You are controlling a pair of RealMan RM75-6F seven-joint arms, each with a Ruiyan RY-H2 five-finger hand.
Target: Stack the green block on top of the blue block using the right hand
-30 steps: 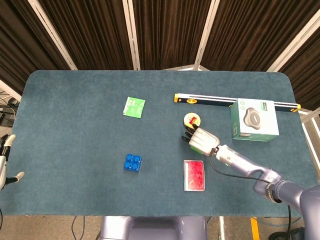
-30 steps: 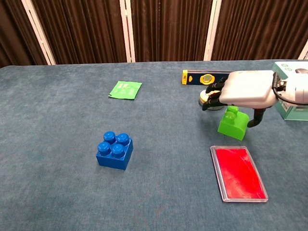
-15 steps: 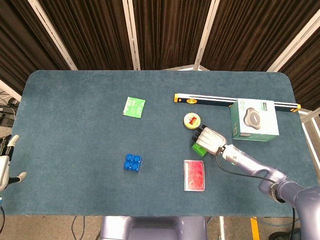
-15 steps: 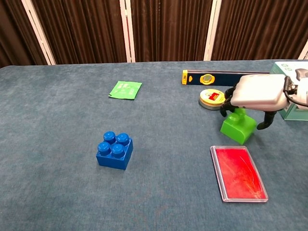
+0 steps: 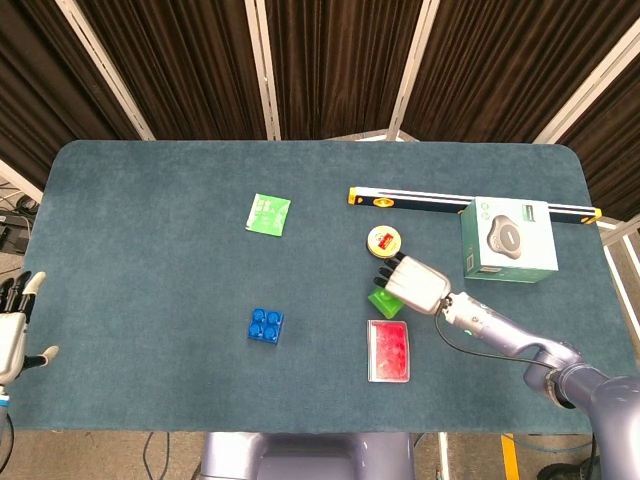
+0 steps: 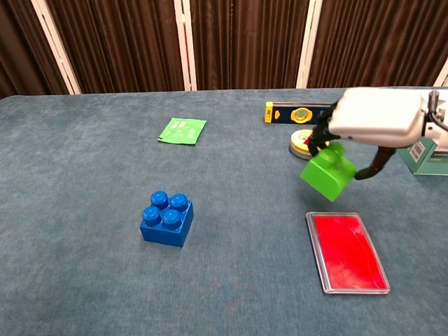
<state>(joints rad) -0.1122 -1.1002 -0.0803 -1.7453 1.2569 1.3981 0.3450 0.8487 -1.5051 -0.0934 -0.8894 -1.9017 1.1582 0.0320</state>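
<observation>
My right hand [image 6: 374,119] [image 5: 415,284] grips the green block [image 6: 327,172] [image 5: 382,298] from above and holds it tilted, clear of the table, right of centre. The blue block [image 6: 166,218] [image 5: 265,325] sits studs up on the cloth, well to the left of the green one and nearer the front edge. My left hand [image 5: 12,328] hangs off the table's left edge, fingers apart and holding nothing.
A red flat case [image 6: 347,251] [image 5: 388,350] lies just below the held block. A round yellow tin [image 5: 384,239], a spirit level [image 5: 405,200] and a boxed device [image 5: 508,238] sit behind my right hand. A green packet [image 5: 268,213] lies at the back left.
My right hand has closed on the green block, lifted it off the table and carried it slightly left. The left hand has shifted a little at the table's edge.
</observation>
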